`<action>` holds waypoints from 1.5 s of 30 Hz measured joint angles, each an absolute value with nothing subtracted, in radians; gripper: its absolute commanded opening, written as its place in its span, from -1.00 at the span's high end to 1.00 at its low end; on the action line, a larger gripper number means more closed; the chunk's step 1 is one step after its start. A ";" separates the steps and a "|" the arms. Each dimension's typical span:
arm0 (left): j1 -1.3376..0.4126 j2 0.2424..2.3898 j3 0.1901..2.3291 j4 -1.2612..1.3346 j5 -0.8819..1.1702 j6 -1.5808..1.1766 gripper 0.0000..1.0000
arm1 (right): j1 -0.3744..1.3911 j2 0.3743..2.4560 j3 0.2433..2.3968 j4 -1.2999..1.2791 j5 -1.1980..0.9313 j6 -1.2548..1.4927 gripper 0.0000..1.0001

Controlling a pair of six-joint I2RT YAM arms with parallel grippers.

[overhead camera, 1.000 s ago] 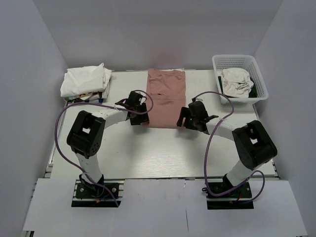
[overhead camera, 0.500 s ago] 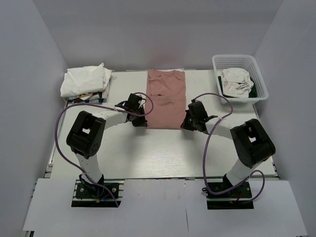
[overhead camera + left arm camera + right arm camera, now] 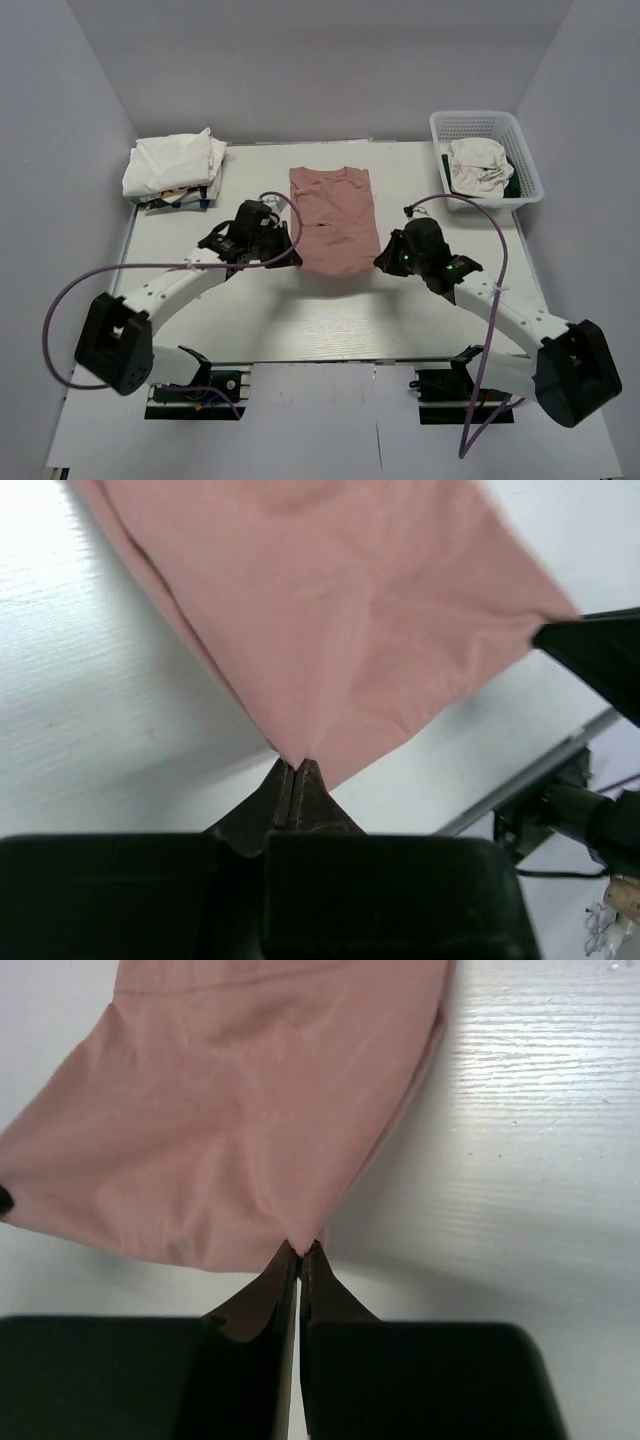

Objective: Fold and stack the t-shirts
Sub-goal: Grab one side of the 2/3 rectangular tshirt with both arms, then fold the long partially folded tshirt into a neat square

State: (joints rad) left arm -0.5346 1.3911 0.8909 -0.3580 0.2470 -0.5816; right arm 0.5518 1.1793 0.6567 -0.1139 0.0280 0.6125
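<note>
Left gripper (image 3: 293, 769) and right gripper (image 3: 301, 1251) pinching near corners of soft dusty-pink t-shirt (image 3: 332, 215), jaws clamping cloth. Narrow folded rectangle lying mid-table (image 3: 330, 310), near edge sagging smoothly between grippers.

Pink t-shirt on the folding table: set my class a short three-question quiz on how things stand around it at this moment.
1. True or false: the left gripper and the right gripper are each shut on a near corner of the pink t-shirt.
2. Where does the mesh basket stand? A far right, B far left, C on the shirt.
3. Fill in: the pile of white t-shirts lies at the table's far ___ corner.
Key: 1 true; 2 A; 3 left.
</note>
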 measured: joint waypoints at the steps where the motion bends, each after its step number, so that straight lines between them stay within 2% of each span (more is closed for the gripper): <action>1: -0.540 1.346 0.881 -0.360 0.248 -0.581 1.00 | 0.557 1.152 0.657 -0.130 0.021 0.607 1.00; 6: -0.542 1.171 0.851 -0.353 0.246 -0.581 1.00 | 0.570 1.070 0.672 -0.191 0.005 0.587 1.00; 11: -0.542 1.178 0.900 -0.343 0.187 -0.584 1.00 | 0.569 1.084 0.772 -0.194 0.024 0.565 1.00; 21: -0.524 1.441 1.197 -0.428 -0.100 -0.618 1.00 | 0.535 1.361 1.043 -0.181 0.046 0.541 1.00; 27: -0.495 1.602 1.370 -0.480 -0.199 -0.618 1.00 | 0.489 1.522 1.213 -0.187 0.040 0.511 1.00; 35: -0.433 1.801 1.590 -0.497 -0.223 -0.590 1.00 | 0.423 1.663 1.385 -0.184 -0.045 0.483 1.00; 45: -0.368 2.032 1.794 -0.498 -0.151 -0.553 1.00 | 0.352 1.888 1.566 -0.193 -0.154 0.480 1.00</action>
State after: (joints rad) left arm -0.3683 2.0315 1.7939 -0.4984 -0.1509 -0.5526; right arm 0.3523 1.8877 1.5658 -0.1932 -0.1543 0.4801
